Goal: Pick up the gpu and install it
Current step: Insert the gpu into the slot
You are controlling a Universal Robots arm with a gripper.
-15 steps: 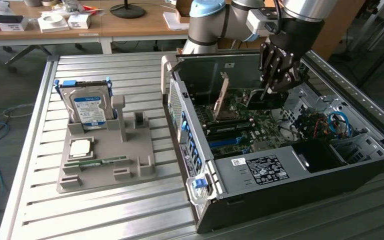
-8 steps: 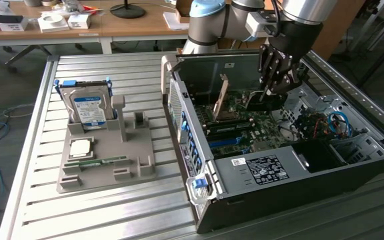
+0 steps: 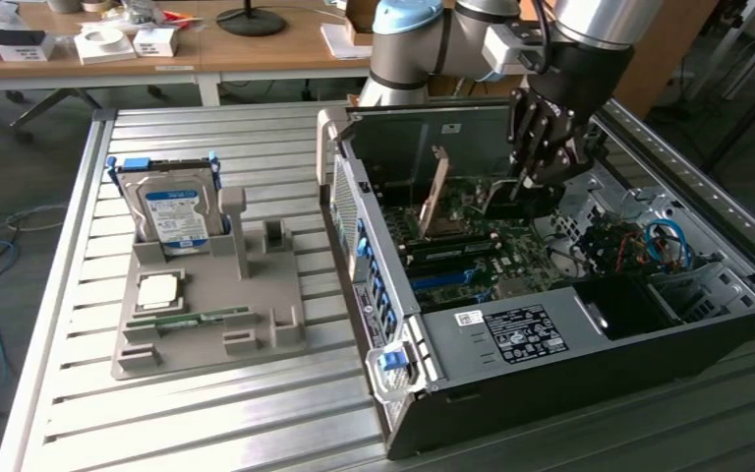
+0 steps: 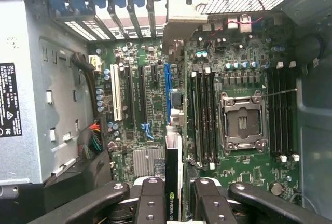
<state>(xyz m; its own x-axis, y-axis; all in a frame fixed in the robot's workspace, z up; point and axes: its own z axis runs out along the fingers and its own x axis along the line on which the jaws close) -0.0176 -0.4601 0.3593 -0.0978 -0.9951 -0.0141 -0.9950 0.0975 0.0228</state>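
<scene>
Claw [image 3: 538, 169] sits low inside the open computer case [image 3: 588, 324], which stands on the bench [image 3: 220, 423] toward its edge on the exterior view's right. Its fingers [image 4: 151, 203] are partway closed and pinch the gpu [image 4: 173, 195] by its upper edge. The card hangs straight below the claw, edge-on to the motherboard [image 4: 150, 130].

The card's long axis runs from the claw toward the case's rear wall, parallel to the expansion slots. Its metal bracket [image 4: 182, 22] is at the rear end, beside the row of blue-tabbed slot openings [image 4: 111, 1]. The blue slot [image 4: 167, 86] lies almost directly under that line, a shade to the side away from the memory slots [image 4: 203, 115]. I judge that the seating turns on that small sideways offset and on the bracket's fit at the rear wall. Whether the card's lower edge touches the slot cannot be told.

Room is tight. The memory slots and processor socket [image 4: 241, 120] are on one side, the white slot [image 4: 118, 94] on the other, and case walls stand all round; above, the case is open. Well apart, nearer the bench's edge on the exterior view's left, a grey holder [image 3: 266, 329] carries a hard drive [image 3: 174, 216].
</scene>
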